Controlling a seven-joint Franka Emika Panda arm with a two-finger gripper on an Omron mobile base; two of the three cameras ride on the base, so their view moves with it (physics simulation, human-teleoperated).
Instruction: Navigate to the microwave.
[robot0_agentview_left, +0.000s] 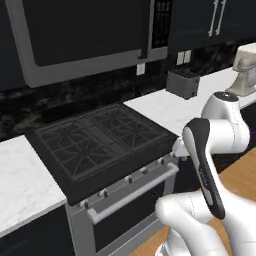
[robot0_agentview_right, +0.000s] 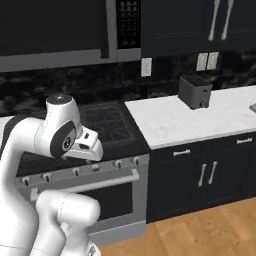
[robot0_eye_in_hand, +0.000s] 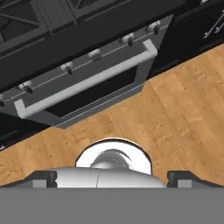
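Observation:
The microwave (robot0_agentview_left: 85, 30) hangs on the wall right above the stove, with a wide dark glass door in a silver-grey frame and a narrow button panel (robot0_agentview_left: 161, 22) at its right side. In the right base view the microwave (robot0_agentview_right: 50, 30) fills the upper left. My arm is folded in front of the stove. In the hand view my gripper (robot0_eye_in_hand: 113, 178) points down at the wood floor before the oven. Its fingertips (robot0_eye_in_hand: 43, 177) stand wide apart, open, with nothing between them.
A black gas cooktop (robot0_agentview_left: 100, 140) sits below the microwave, and the oven's silver handle (robot0_eye_in_hand: 87, 83) faces me. On the white counter (robot0_agentview_right: 190, 120) to the right stands a dark grey toaster (robot0_agentview_right: 195, 91), with a cream stand mixer (robot0_agentview_left: 245, 70) farther right. Dark cabinets (robot0_agentview_right: 200, 175) line the base.

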